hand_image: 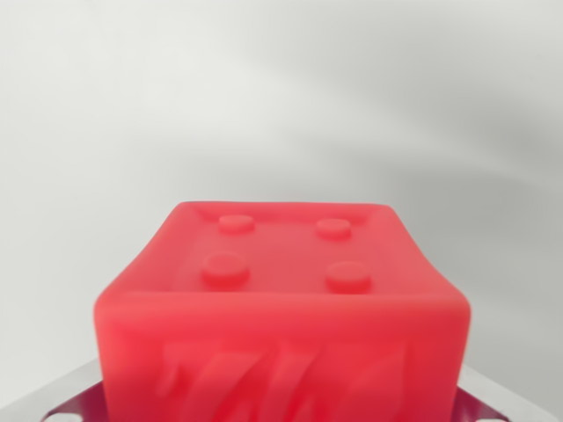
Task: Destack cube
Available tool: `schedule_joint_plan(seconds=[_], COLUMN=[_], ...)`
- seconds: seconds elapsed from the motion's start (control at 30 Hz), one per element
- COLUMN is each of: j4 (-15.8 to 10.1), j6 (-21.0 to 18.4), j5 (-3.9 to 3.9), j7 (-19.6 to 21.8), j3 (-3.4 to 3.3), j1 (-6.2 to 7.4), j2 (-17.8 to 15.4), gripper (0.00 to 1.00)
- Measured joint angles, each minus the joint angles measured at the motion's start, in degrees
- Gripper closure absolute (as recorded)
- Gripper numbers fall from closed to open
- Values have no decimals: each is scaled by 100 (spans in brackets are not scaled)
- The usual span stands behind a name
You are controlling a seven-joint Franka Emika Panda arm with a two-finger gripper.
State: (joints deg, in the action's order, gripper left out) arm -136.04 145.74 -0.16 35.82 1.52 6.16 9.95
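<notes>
A red cube [281, 308] fills the lower half of the wrist view, very close to the camera. Its top face has a raised rim and four round studs. The near face is glossy with wavy marks. Grey metal edges with holes, likely gripper hardware, poke out beside the cube at the wrist view's bottom left [66, 397] and bottom right [503, 403]. The cube hides the fingertips, so I cannot tell whether they are closed on it. No second cube shows.
Behind the cube there is only a blurred white and grey background [281, 97]. No other objects or edges can be made out.
</notes>
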Motion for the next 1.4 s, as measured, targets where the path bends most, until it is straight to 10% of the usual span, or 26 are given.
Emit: schedule_joint_plan(seconds=[1.4], j4=[704], j6=[-9], j5=[-49], j7=[248], j3=[57], j1=[737], j2=[662], gripper=[100])
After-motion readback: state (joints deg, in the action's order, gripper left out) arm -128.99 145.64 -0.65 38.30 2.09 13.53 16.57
